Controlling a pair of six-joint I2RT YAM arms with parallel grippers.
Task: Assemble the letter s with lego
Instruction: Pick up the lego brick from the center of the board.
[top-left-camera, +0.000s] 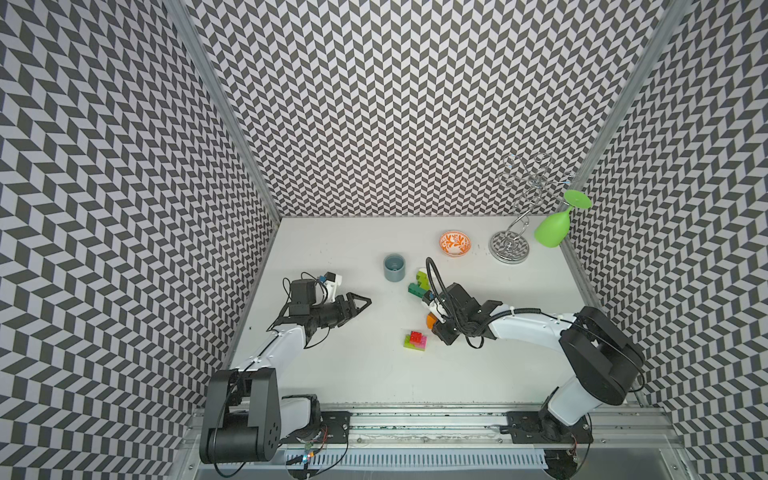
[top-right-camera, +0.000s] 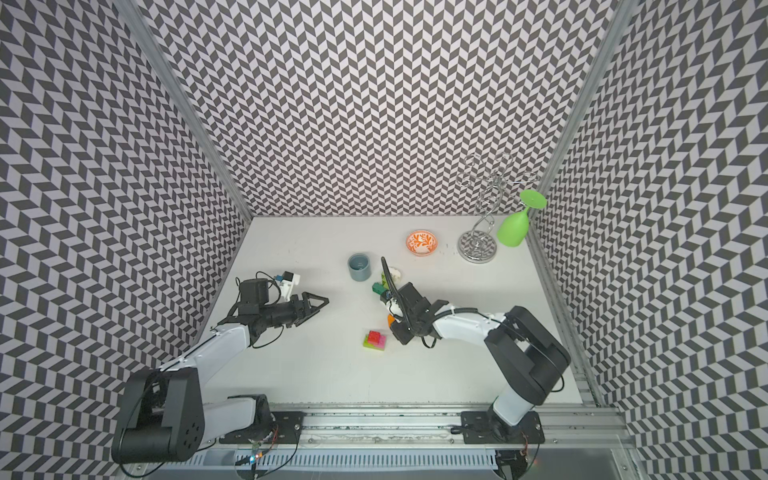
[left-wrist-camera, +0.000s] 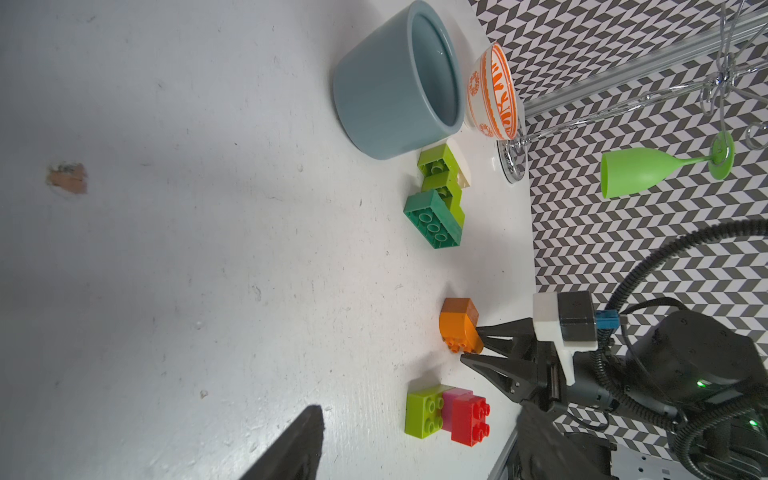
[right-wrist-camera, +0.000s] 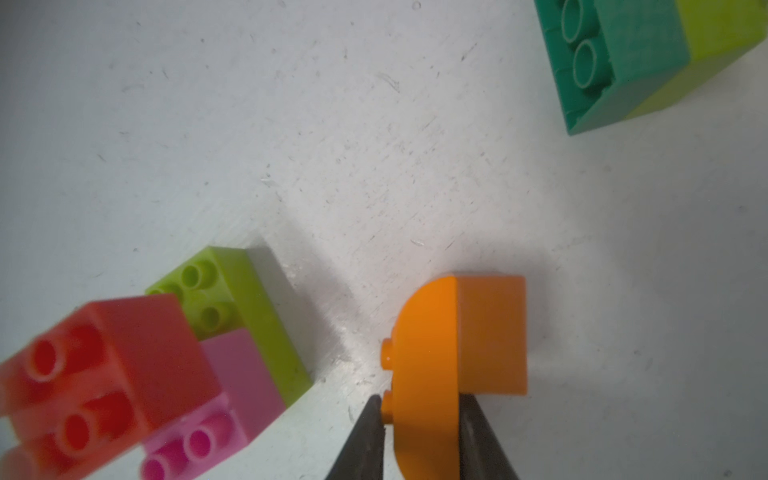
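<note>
- Slippage: right end effector (right-wrist-camera: 422, 401), closed on orange brick (right-wrist-camera: 457, 353) robot-side of the cup (top-left-camera: 394, 267), seemingly pinches across its studs; brick may twist free.
- Left end effector (top-left-camera: 360, 302) open, empty, left of cup.

Robot lab test cell, chevron-patterned walls (top-left-camera: 415, 104), aluminium frame rail (top-left-camera: 428, 424), scuffed white tabletop (top-left-camera: 353, 374)
</note>
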